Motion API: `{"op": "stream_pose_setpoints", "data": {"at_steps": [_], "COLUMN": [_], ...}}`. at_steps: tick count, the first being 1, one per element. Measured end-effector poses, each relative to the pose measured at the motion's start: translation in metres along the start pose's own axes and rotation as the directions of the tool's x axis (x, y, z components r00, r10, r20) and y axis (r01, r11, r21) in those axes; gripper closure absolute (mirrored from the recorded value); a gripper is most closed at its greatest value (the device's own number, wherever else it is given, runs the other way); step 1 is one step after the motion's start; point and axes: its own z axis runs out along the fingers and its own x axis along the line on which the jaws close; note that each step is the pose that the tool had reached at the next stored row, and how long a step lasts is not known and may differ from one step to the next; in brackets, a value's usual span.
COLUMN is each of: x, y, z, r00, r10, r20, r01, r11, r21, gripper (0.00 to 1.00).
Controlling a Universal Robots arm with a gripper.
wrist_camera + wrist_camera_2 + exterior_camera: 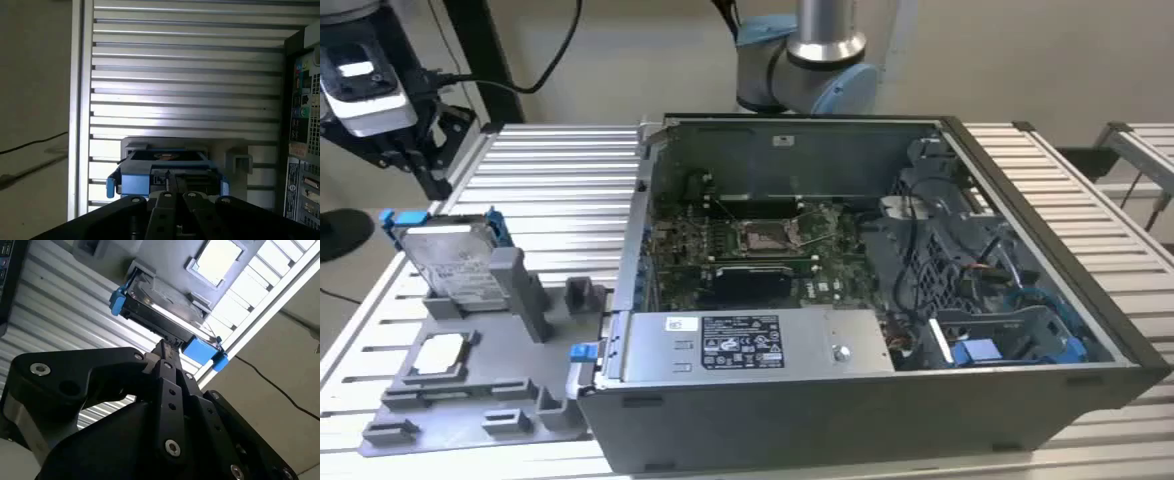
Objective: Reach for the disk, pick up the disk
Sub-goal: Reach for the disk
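Note:
The disk (454, 265) is a silver hard drive with a white label and a blue frame. It leans upright in a grey holder at the exterior view's left. My gripper (430, 170) hangs above and behind it, apart from it. In the second wrist view the black fingers come together at one tip, gripper (162, 346), just short of the disk's (160, 310) dark edge and blue corners. The first wrist view has the gripper (168, 181) shut and empty, with the disk (165, 162) straight ahead of its tips.
An open computer case (1014, 400) fills the exterior view's middle and right, with a silver box with a sticker (747, 345) at its front. The grey fixture plate (494, 400) also carries a small square chip (440, 352). All stand on a slatted metal table (560, 190).

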Motion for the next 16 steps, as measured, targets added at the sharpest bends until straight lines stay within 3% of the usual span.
{"op": "stream_pose_setpoints", "data": {"at_steps": [13, 16], "x": [0.0001, 0.0044], "y": [0.0, 0.0001], "z": [-0.0001, 0.0], "r00": [1.0, 1.0], "r10": [0.0, 0.0], "r20": [-0.0001, 0.0007], "r01": [0.0, 0.0], "r11": [1.0, 1.0], "r21": [0.0001, 0.0], "gripper": [1.0, 1.0]}}
